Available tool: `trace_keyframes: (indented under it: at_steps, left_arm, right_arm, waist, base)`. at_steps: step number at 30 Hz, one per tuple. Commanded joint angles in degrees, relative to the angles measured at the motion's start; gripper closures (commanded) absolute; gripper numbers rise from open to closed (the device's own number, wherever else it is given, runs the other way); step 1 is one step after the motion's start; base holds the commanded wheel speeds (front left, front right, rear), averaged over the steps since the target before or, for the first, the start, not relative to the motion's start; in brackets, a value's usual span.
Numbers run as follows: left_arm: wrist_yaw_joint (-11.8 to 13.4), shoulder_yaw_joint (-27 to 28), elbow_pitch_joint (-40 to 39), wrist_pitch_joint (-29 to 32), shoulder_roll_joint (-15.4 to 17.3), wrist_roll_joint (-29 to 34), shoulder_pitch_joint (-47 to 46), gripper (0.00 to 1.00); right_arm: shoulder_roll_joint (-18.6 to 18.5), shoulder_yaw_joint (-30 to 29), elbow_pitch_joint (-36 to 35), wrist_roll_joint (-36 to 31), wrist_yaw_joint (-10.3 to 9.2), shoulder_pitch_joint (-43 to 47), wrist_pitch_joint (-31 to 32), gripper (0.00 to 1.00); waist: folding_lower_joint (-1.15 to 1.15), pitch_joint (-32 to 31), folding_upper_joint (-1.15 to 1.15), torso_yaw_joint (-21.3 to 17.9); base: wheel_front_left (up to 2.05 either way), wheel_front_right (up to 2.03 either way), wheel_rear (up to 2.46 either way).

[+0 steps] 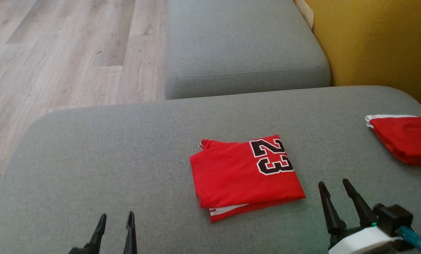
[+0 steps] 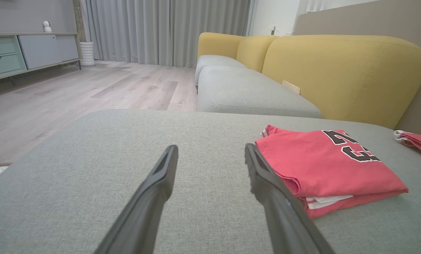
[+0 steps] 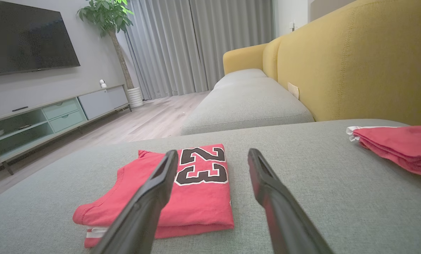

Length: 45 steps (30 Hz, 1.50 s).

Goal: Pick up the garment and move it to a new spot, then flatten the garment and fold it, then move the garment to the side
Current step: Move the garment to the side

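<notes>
The folded red garment point(image 1: 244, 174), black 23 facing up, lies flat about the middle of the grey seat cushion point(image 1: 90, 158), a little nearer the robot's edge than the far one. The left gripper point(image 1: 116, 214) hangs by the near edge, off to the garment's left and apart from it, fingers spread and holding nothing. The right gripper point(image 1: 333, 182) stands just beside the garment's near right corner without touching it, likewise spread and empty. A second red cloth point(image 1: 404, 139) rests at the cushion's right edge.
</notes>
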Motion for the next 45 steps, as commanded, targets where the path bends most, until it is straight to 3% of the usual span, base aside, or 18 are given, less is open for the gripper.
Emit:
trace_keyframes:
  at_steps: [1,21,34,45]
  left_arm:
    - [-0.12,2.0,-1.7,-0.71,-0.49,0.39,-2.25,0.0]
    - [-0.71,2.05,-2.21,-0.71,-0.49,1.67,-1.94,0.0]
    - [-0.06,-0.19,-2.42,-0.71,-0.49,1.49,-3.83,0.0]
    - [0.88,-5.73,-2.54,-0.71,-0.49,1.57,-8.29,0.0]
  right_arm:
    - [-0.65,1.01,-1.51,0.41,-0.05,-1.14,-0.78,0.0]
    - [-0.98,1.64,-1.8,1.26,-0.05,-0.78,-0.79,0.0]
    - [-2.49,2.84,2.51,3.02,-0.05,-4.25,-0.79,0.0]
    - [-7.91,10.54,12.65,15.3,-0.05,-19.81,11.87,0.0]
  waist:
    - [0.0,-0.06,0.0,0.09]
    - [0.0,0.05,0.0,2.02]
    - [0.0,5.05,0.0,3.28]
    - [0.0,9.99,0.0,4.96]
  base:
    - [0.0,0.0,0.0]
    - [0.0,0.0,0.0]
    - [0.0,0.0,0.0]
    - [0.0,0.0,0.0]
